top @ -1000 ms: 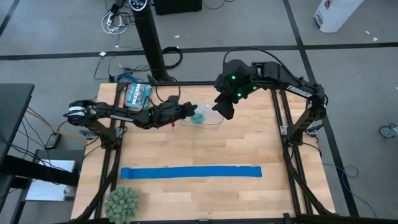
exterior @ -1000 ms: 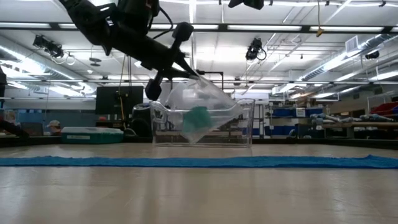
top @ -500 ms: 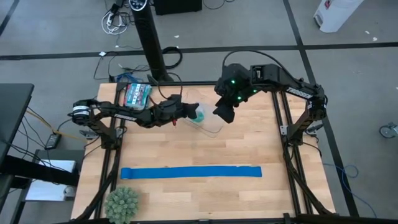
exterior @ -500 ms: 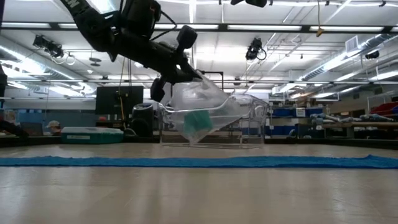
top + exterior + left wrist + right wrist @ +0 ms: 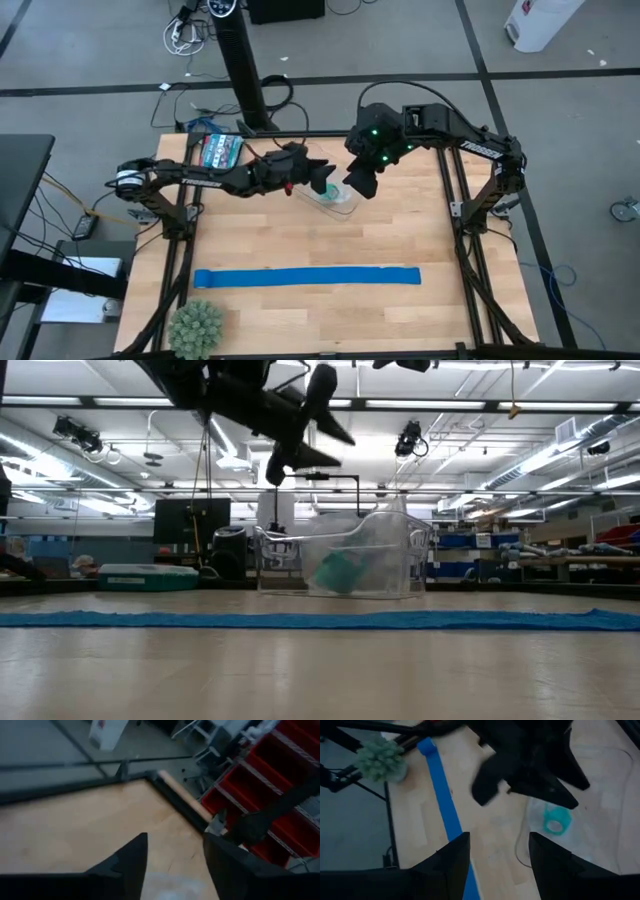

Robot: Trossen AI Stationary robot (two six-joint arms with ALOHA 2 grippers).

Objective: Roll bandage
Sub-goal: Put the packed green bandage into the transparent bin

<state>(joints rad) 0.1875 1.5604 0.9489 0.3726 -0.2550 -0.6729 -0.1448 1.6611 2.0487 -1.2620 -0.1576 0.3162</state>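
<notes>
Two grippers: both mine, both parted and empty, taken here from the left of the clear plastic bin (image 5: pixel 338 200) to its right.
Left gripper (image 5: pixel 318 177): above the bin's left rim, fingers spread in a narrow V and holding nothing — the low view shows it (image 5: pixel 318 420) raised well clear of the bin (image 5: pixel 345 560).
Teal thing: a small roll lying inside the bin, near its middle; the right wrist view shows it (image 5: pixel 556 822) as a hollow ring.
Right gripper (image 5: pixel 362 182): just beside the bin's right side, fingers wide, gripping nothing.
Step in hand: the bandage still lies unrolled, so I judge the rolling still to be done — I would lift both arms straight up, since snagging a thin wall could tip the light bin.
Materials: bin thin, see-through, glossy; bandage soft, stretchy cloth, mostly laid out flat.
Bandage (blue strip (image 5: pixel 306 277)): flat, long, matte, well in front of the bin.
</notes>
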